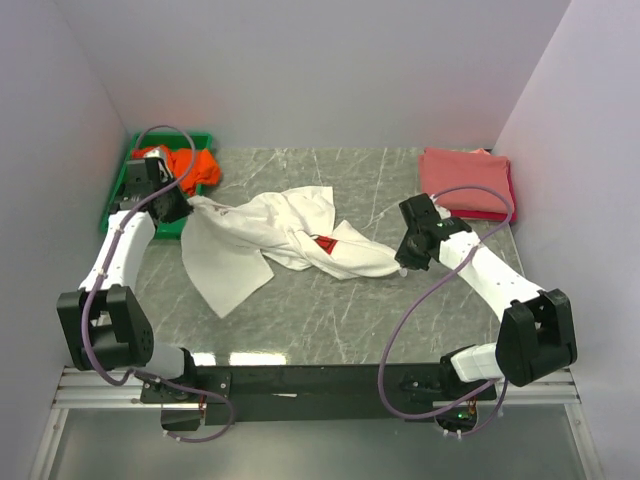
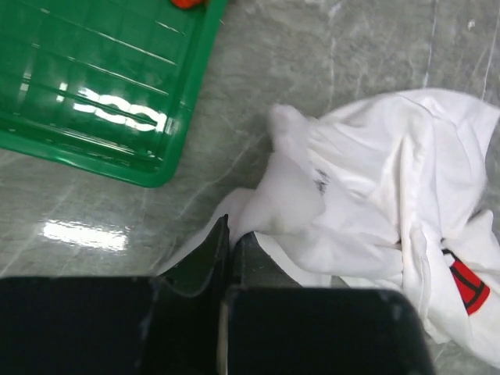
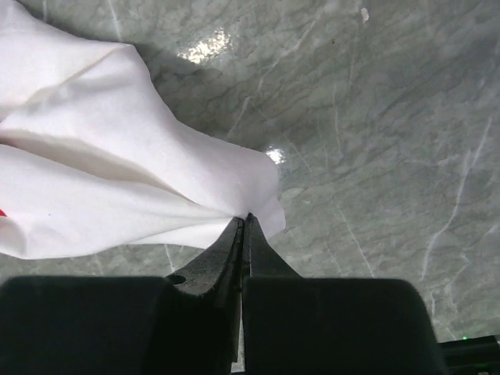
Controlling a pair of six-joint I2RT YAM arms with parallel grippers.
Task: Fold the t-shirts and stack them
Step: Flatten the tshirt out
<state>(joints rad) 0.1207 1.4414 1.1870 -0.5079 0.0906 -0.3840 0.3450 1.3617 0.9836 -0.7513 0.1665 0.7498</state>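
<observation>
A white t-shirt (image 1: 285, 240) with a red chest print (image 1: 324, 243) lies crumpled across the middle of the marble table. My left gripper (image 1: 188, 204) is shut on its left end, pinching white cloth (image 2: 289, 199) between the fingertips (image 2: 221, 234). My right gripper (image 1: 402, 255) is shut on its right end, a fold of white cloth (image 3: 148, 187) in the jaws. An orange t-shirt (image 1: 190, 165) lies in the green tray (image 1: 120, 190) at the back left. Salmon-pink and red t-shirts (image 1: 465, 185) sit folded and stacked at the back right.
The green tray's corner (image 2: 117, 86) lies close to my left gripper in the left wrist view. Bare marble (image 3: 375, 141) shows to the right of my right gripper. Grey walls close in the table on three sides.
</observation>
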